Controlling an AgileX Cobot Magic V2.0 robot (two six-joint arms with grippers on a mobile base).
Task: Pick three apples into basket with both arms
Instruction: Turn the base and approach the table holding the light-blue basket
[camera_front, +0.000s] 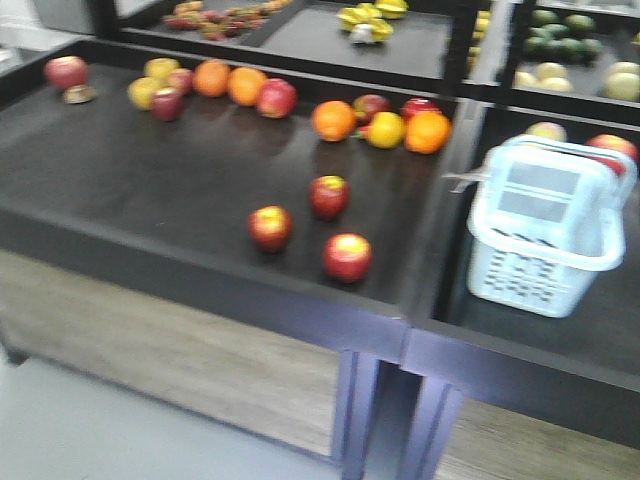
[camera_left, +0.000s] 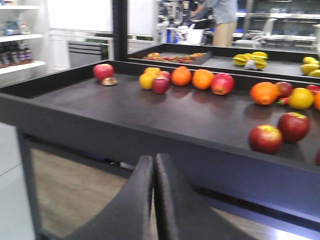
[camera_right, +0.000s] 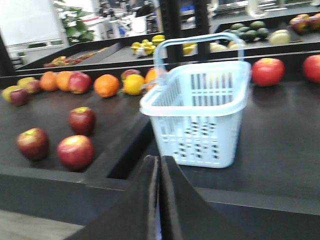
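Three dark red apples with yellow-green patches (camera_front: 329, 196) are seen in the lower middle of the front view, on a black flat display table (camera_front: 150, 190). They are laid in a loose triangle and kept apart from each other: the left apple (camera_front: 270, 227), the upper apple in the middle, and the lower right apple (camera_front: 347, 256) near the front edge of the table. All three are outside the basket.

A pale blue-white rectangular plastic basket with slotted sides (camera_front: 530, 270) is placed upright at the right of the frame, in the neighbouring black compartment, with its hoop handles raised. It is separated from the apples by the black divider between the two compartments.

Behind the apples, toward the top of the frame, a row of mixed fruit is laid, with round oranges (camera_front: 333, 120) and yellow apples (camera_front: 145, 92) among it.

In the left wrist view the left gripper (camera_left: 153, 160) is shown at the bottom centre. Its black wedge-shaped fingers are pressed together and nothing is held.

In the right wrist view the right gripper (camera_right: 160, 160) is shown at the bottom centre, below the basket in the frame. Its fingers are also closed tip to tip, and nothing is gripped.
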